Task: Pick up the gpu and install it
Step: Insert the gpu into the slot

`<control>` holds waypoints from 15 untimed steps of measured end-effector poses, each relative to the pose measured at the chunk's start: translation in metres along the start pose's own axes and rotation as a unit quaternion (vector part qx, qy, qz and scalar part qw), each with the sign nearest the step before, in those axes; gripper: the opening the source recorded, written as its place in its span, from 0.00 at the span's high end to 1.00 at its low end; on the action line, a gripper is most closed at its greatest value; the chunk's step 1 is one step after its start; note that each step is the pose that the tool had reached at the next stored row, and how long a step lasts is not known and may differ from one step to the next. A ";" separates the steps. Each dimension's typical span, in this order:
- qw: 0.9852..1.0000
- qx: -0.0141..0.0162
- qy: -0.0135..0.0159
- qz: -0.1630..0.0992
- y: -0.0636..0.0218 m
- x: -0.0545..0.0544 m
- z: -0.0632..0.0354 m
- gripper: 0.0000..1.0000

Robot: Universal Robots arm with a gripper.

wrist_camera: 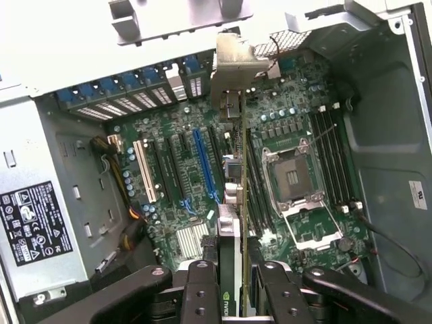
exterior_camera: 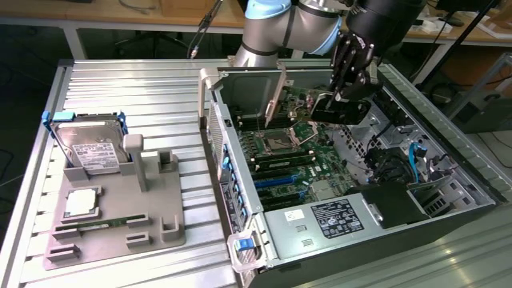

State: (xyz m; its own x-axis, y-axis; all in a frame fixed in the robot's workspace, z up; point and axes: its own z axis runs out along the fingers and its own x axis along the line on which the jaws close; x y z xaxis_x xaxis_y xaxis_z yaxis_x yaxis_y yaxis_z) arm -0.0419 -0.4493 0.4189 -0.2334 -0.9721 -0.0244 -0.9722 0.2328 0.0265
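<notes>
Your gripper (wrist_camera: 235, 287) is closed down narrow on the gpu (wrist_camera: 233, 182) — a finger (wrist_camera: 200, 287) presses on each face, with the card clamped on edge between them. You have it by one end. The rest of the card runs out ahead of the gripper, and its pale bracket (wrist_camera: 233, 61) sits at the far end, near the rear wall of the case (exterior_camera: 248, 73) where the blue tabs (wrist_camera: 145, 75) line up.

The gpu hangs inside the open case, above the board (wrist_camera: 175, 202), and it is not seated in any slot. Seen from the wrist, the socket (wrist_camera: 293, 179) lies on the board to one side of the card and the long blue slot (wrist_camera: 202, 165) lies to the other, both beyond the gripper and lower than it.

In the exterior view the arm (exterior_camera: 280, 27) comes in from behind the case and the gripper stands over the upper part of the board. Well away from the gripper, off to the exterior view's left on the counter (exterior_camera: 120, 84), a grey tray (exterior_camera: 160, 234) holds a drive (exterior_camera: 88, 147) standing on edge — and a memory stick (exterior_camera: 104, 223) on edge in its holders.
</notes>
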 end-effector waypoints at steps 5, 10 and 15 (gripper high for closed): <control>1.000 -0.001 0.001 -0.029 0.0000 0.000 0.0000 0.73; 0.998 -0.001 0.001 -0.057 0.0000 0.000 0.0000 0.73; 0.997 -0.002 0.002 -0.081 0.0000 0.000 0.0000 0.73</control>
State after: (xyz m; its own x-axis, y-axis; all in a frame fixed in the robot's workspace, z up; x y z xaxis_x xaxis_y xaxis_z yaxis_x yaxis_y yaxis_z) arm -0.0419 -0.4493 0.4189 -0.0738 -0.9970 -0.0244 -0.9970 0.0731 0.0265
